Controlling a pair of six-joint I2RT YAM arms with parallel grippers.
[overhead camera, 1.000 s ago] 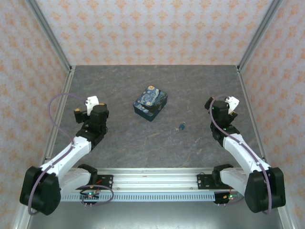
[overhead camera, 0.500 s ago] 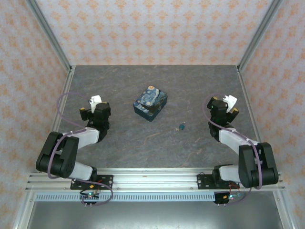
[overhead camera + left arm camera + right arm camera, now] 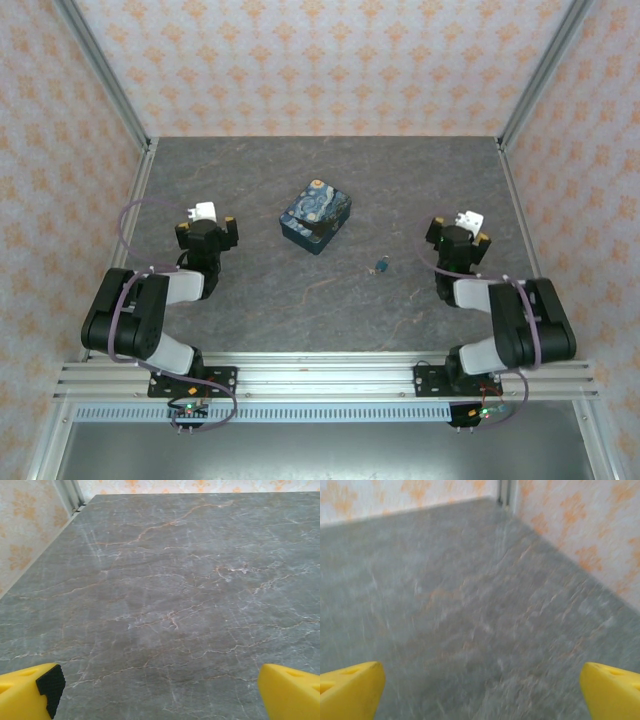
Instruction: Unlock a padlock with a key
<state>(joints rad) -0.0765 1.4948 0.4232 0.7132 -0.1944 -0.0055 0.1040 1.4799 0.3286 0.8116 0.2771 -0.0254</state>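
Top external view gives us the whole table point(image 3: 300, 310), a dark grey marbled surface closed in by walls point(image 3: 300, 60) with an orange pattern. Near the middle, a little toward 12 o'clock, lies a box point(image 3: 316, 216) with a blue and yellow swirling picture on its lid, turned at an angle to the table edges. At about 4 o'clock from this box, and apart from it, we see a small blue item point(image 3: 381, 265) lying on the surface; it is too small for us to say if it is the padlock, the key, or both together. The left gripper point(image 3: 207, 222) stands at 9 o'clock from the box and the right gripper point(image 3: 458, 231) at 3 o'clock, with both arms folded up near their bases. The small blue item is at about 8 o'clock from the right gripper, near it but not touching, and well apart from the left gripper. Both pairs of jaws stand wide apart and hold nothing. From the left wrist we see its yellow fingers point(image 3: 30, 692) in the two bottom corners, one with a black pad, and bare table between them reaching to the wall at 11 o'clock. The right wrist picture is blurred; its yellow fingers point(image 3: 347, 690) also sit in the two bottom corners, with bare table between them and patterned wall at 1 o'clock.
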